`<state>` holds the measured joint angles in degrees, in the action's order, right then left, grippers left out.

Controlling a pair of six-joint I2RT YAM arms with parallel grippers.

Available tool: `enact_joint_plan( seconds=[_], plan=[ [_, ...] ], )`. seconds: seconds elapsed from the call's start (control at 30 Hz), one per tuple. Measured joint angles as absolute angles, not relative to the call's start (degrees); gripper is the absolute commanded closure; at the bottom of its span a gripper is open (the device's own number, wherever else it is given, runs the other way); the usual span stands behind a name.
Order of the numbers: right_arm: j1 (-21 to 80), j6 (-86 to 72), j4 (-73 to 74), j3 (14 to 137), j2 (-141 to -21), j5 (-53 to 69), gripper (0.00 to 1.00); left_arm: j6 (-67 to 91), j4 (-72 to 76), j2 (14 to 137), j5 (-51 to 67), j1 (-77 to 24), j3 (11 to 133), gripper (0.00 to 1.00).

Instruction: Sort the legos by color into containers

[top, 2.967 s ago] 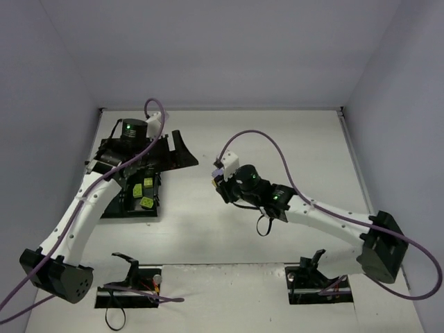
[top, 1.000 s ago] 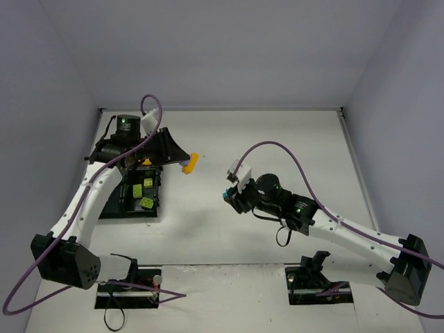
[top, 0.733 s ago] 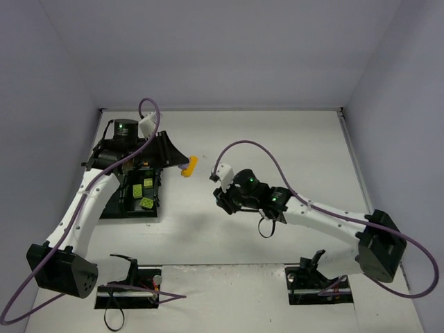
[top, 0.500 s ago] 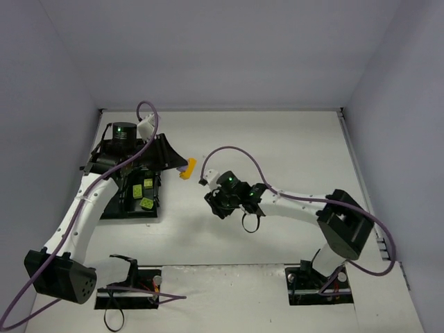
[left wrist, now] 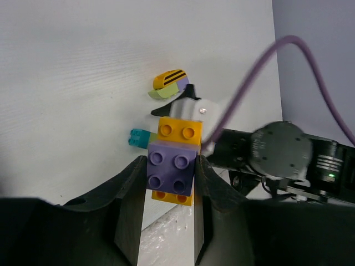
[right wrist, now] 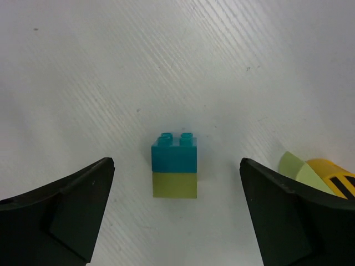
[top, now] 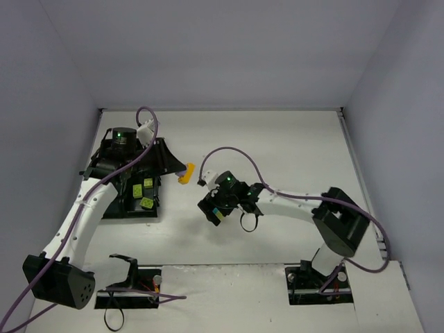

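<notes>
Calling this roughly partway, nowhere near finished. Starting on the left: can spot three lime bricks point(top: 147, 202) in the black tray point(top: 114, 211), tucked back behind the left gripper point(left wrist: 171, 169), under its wrist (no view of the far compartments, blocked by the arm). Left to sort, at least three mixed lumps outside the tray, and probably all need pulling apart first.

Moving right to that left gripper: clamped tight on a purple-and-orange stack point(left wrist: 172, 172), purple brick pinched between the fingers, orange poking out past the tips and underneath. Reaching from the base out over the tray, wrist swung toward the middle, holding the stack up above the bare table point(top: 277, 146) and aiming it at the other arm.

Then the right gripper point(top: 212, 210): spread wide, gripping nothing. Hovering straight over a teal-on-lime stack point(right wrist: 175, 172) lying flat on the table, inside the gap, touching neither finger. Just outside one finger, near but apart, a lime piece next to an orange black-striped piece point(right wrist: 327, 180). Elbow folded up off to the right, forearm stretched in toward centre, fingers pointing down at the table.
</notes>
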<state>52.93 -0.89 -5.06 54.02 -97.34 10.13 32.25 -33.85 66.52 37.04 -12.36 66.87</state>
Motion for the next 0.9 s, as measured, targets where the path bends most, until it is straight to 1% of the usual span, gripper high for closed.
enact_joint_plan(
  seconds=[0.07, 0.23, 0.33, 0.73, 0.9],
  plan=[
    [52.9, 0.7, -5.5, 52.4, -92.7, 10.5, 0.0, 32.2, -33.8, 66.5, 37.1, -12.4, 66.8, 1.0],
    [52.9, 4.5, -7.2, 51.3, -78.9, 10.7, 0.0, 33.2, -33.3, 66.5, 38.4, -12.4, 66.8, 1.0],
    [52.9, 6.0, -7.9, 51.9, -73.9, 10.8, 0.0, 34.4, -32.5, 66.5, 39.5, -13.1, 66.8, 1.0],
    [52.9, 10.3, -7.4, 57.5, -73.0, 10.8, 0.0, 38.0, -29.7, 67.5, 40.0, -21.5, 66.8, 1.0],
    [52.9, 11.5, -6.3, 59.0, -73.2, 11.0, 0.0, 39.2, -28.1, 68.1, 39.1, -22.8, 66.8, 1.0]
  ],
)
